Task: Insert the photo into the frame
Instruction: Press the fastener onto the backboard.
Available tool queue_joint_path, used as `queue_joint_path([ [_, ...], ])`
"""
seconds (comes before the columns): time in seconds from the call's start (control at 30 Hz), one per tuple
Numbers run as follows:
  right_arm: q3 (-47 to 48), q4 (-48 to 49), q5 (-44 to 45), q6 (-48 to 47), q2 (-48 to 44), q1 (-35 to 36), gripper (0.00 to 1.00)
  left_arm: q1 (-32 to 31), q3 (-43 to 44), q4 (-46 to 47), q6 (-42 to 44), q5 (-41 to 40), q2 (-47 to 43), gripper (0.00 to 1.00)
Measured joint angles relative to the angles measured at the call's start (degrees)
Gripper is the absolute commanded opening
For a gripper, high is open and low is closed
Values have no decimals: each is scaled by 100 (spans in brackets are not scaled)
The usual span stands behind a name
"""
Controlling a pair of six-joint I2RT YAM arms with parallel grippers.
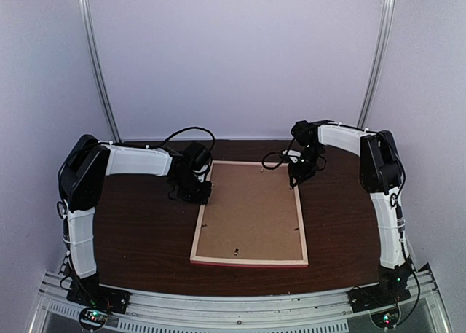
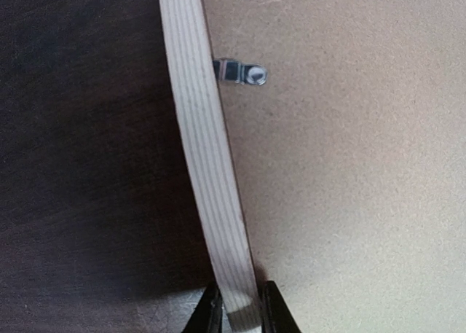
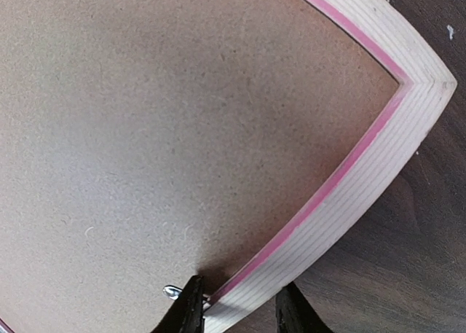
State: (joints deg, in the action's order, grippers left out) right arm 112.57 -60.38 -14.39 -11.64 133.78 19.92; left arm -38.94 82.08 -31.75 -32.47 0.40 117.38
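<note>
The frame [image 1: 247, 261] lies back side up on the table, its pale wood rails around a brown backing board [image 1: 251, 209]. The photo is hidden. My left gripper [image 1: 200, 191] is at the far end of the left rail. In the left wrist view the gripper [image 2: 240, 311] is shut on the pale rail [image 2: 207, 165], a finger pressed on each side. My right gripper [image 1: 297, 178] is at the right rail near the far right corner. There the gripper [image 3: 237, 311] straddles the pink-edged rail [image 3: 364, 173], open, with a gap at the outer finger.
A small metal tab [image 2: 244, 73] holds the backing board [image 2: 349, 165] at the left rail. Another tab [image 3: 172, 291] shows beside my right gripper's inner finger. The dark wood table [image 1: 138, 238] surrounds the frame, with white walls behind.
</note>
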Motion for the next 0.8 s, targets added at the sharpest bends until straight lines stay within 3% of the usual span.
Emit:
queue_joint_path([
  [0.4, -203, 264, -977, 704, 20, -391, 40, 0, 4, -4, 0, 0, 2, 15],
  [0.53, -584, 645, -1373, 1143, -155, -492, 48, 0, 11, -2, 2, -22, 2, 15],
  [0.8, -1904, 1582, -1563, 1790, -918, -479, 54, 0, 11, -2, 55, -31, 2, 15],
])
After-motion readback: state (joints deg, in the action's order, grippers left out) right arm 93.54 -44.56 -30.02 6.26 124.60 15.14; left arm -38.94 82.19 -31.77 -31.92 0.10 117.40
